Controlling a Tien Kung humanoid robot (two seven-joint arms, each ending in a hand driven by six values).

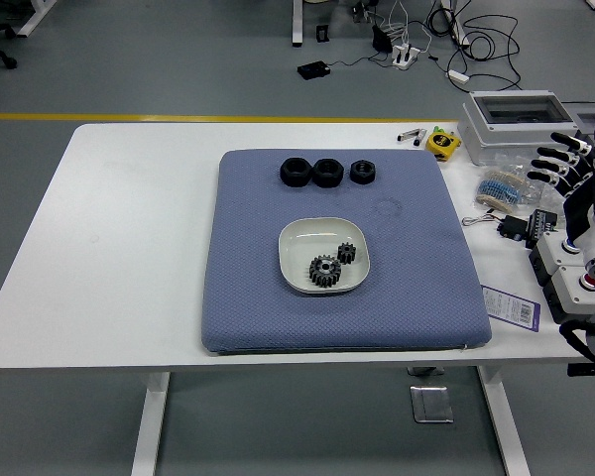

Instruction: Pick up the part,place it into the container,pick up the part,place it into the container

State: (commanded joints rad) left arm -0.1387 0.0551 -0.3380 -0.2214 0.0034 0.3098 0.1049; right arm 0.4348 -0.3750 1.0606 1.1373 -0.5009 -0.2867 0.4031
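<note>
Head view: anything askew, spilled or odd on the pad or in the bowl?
Nothing stands out. Two gears lie inside the white bowl, three black parts sit in a row behind it on the blue pad.
</note>
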